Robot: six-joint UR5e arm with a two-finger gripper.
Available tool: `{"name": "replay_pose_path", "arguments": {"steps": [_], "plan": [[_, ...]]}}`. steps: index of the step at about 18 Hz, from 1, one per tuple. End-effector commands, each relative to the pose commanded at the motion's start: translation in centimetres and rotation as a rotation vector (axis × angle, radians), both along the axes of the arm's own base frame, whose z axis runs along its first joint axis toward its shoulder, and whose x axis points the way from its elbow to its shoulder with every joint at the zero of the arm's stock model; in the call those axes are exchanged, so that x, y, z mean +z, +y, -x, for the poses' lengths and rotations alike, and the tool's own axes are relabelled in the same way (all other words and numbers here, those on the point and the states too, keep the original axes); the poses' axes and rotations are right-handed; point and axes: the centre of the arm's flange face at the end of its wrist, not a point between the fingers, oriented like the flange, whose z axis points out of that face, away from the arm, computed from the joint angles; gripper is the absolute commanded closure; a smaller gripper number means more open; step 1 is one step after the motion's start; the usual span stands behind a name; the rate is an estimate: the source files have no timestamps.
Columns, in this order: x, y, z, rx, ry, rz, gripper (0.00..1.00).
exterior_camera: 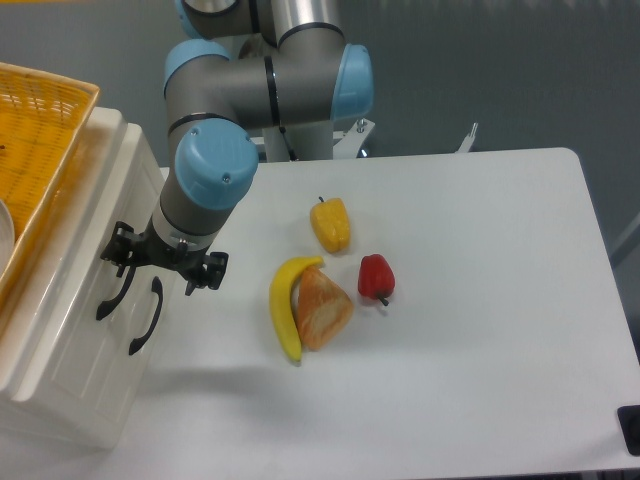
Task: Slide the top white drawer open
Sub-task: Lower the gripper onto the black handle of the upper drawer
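Note:
The cream-white cabinet stands at the table's left edge. The top white drawer (93, 225) looks closed, its front flush with the cabinet. Its curved black handle (110, 298) is the left one of the two; the lower drawer's handle (147, 316) lies just to its right. My gripper (163, 264) points down right in front of the drawer face, its black fingers (119, 250) spread apart over the upper end of the top handle. The wrist hides that end of the handle, so I cannot tell whether a finger touches it. Nothing is held.
A yellow wicker basket (40, 130) sits on top of the cabinet. On the table to the right lie a banana (284, 308), a piece of bread (320, 308), a yellow pepper (331, 224) and a red pepper (376, 277). The arm's base (300, 125) is at the back.

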Motion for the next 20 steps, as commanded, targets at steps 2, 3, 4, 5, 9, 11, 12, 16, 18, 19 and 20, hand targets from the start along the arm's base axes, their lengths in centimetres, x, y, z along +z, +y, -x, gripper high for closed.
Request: {"name": "replay_pose_path", "arguments": {"steps": [2, 3, 4, 5, 9, 11, 12, 16, 18, 19, 20], "plan": [[-0.3, 0.1, -0.7, -0.012, -0.003, 0.005, 0.0], [-0.5, 0.1, -0.9, -0.015, -0.005, 0.006, 0.0], [-0.7, 0.0, -1.0, -0.019, -0.006, 0.009, 0.0], [-0.9, 0.0, -1.1, -0.021, -0.006, 0.008, 0.0], [-1.0, 0.2, -1.5, -0.028, 0.001, 0.0, 0.01], [-0.9, 0.2, -1.4, -0.028, 0.003, -0.002, 0.03], [-0.9, 0.2, -1.4, -0.028, 0.003, -0.002, 0.03], [-0.9, 0.3, -1.4, -0.038, 0.008, -0.01, 0.11], [-0.8, 0.2, -1.3, -0.042, 0.01, -0.014, 0.16], [-0.9, 0.3, -1.4, -0.045, 0.009, -0.013, 0.18], [-0.9, 0.3, -1.4, -0.046, 0.009, -0.014, 0.19]]}}
